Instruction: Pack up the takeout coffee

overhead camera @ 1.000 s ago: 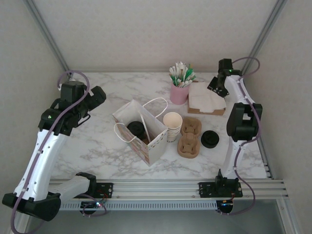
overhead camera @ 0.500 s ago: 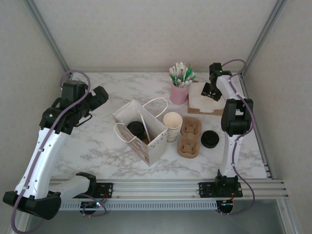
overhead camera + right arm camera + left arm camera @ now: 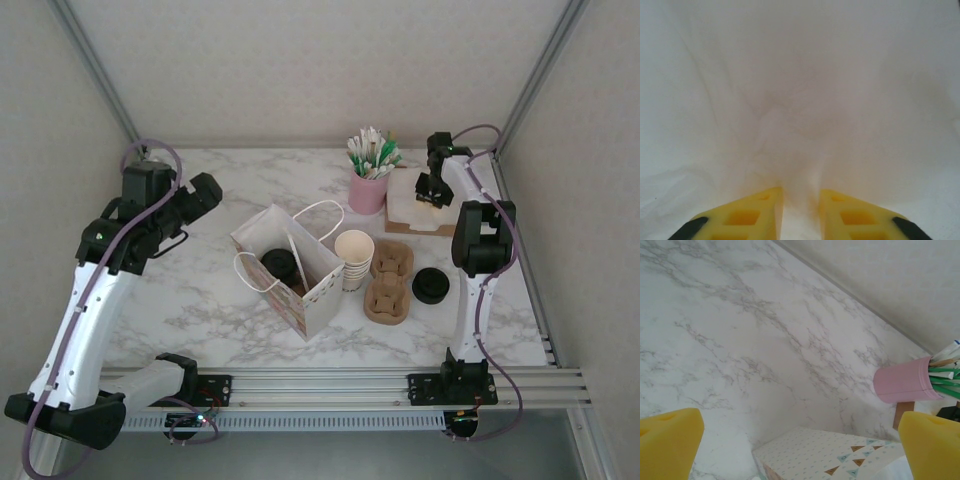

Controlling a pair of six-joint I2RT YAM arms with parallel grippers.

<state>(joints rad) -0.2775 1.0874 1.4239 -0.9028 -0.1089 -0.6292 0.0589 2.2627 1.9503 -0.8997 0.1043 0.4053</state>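
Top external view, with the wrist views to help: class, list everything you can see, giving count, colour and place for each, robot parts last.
table: one, white-grey marble, under everything
paper bag: one, white with a small pattern, centre, upright and open
takeout coffee: one, black lid showing, inside the bag
cup stack: one stack, cream, just right of the bag
cup carrier: one, brown, right of the stack
loose lid: one, black, right of the carrier
pink cup: one, far centre, holding green-and-white sticks
napkins: one pile, white, far right
left claw: yellow fingers, open, raised left of the bag
right claw: yellow fingers, closing on the napkins
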